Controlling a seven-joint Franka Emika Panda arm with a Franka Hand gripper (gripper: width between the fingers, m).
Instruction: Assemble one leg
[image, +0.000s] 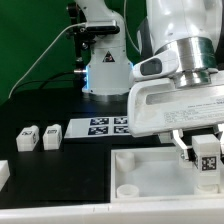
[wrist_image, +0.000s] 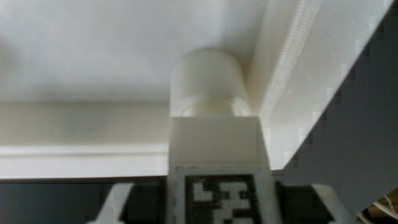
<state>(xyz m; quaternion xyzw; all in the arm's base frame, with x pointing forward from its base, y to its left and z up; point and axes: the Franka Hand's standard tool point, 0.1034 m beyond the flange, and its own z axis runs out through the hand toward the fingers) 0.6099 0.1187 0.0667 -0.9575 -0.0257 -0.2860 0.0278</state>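
Holding one leg (image: 207, 158) clamped upright between my fingers (image: 187, 147), at the exterior view's right; its long axis runs straight down from them, rounded tip close beside a corner wall of the socketed panel (image: 150, 170).

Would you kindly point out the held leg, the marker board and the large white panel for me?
Held leg (image: 208, 160): exterior view, its tagged front face.
Marker board (image: 103, 125): exterior view, its visible middle.
Large white panel (image: 160, 175): exterior view, bare inner floor.
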